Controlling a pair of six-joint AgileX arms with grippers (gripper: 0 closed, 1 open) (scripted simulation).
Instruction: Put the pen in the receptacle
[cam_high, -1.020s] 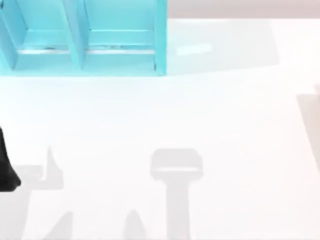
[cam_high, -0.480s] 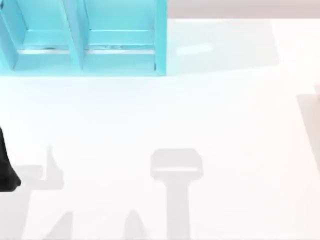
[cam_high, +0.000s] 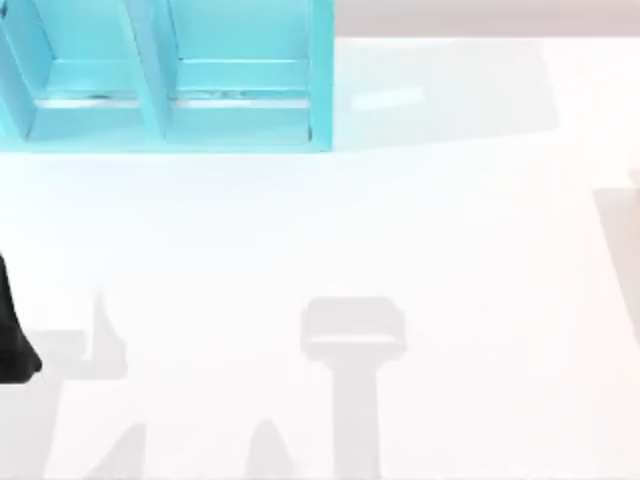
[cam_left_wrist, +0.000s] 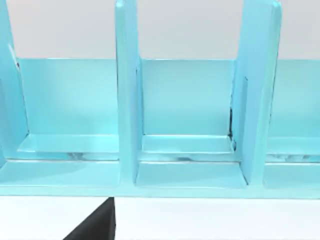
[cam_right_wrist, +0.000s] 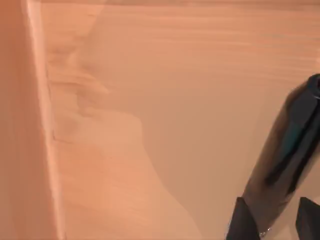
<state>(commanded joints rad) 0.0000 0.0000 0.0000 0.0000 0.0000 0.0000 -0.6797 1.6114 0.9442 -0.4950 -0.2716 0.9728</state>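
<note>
Table (cam_high: 450, 250): white and flat, well apart from the working fingers.
Blue shelf (cam_high: 170, 75): upright dividers, at the table's far left corner, nowhere near the fingers that carry the pen.
Wooden box (cam_right_wrist: 150, 125): tan floor lying beyond the fingertips, with a raised wall off to one side. Probably the receptacle.
Left arm (cam_high: 12, 340): parked at the table's left edge, wrist camera facing the blue shelf.
Right gripper (cam_right_wrist: 272, 220): over the wooden box floor, two dark fingertips (cam_right_wrist: 240, 220) with the pen between them. Looks clenched on it, though one side of the contact is hard to make out.
Pen (cam_right_wrist: 300, 125): slim, black and glossy, sticking out from between the fingertips and slanting away over the wood. Cannot tell whether the far end touches the floor.
Handling: likely light and stiff, not fragile. Smooth round barrel, so apt to slip or swivel between flat pads.
Hold: best near the middle of the barrel, squeezed across its width. Present grip seems nearer one end, so some swinging is possible.
Release: best made low over the wood, since a round pen may roll.
</note>
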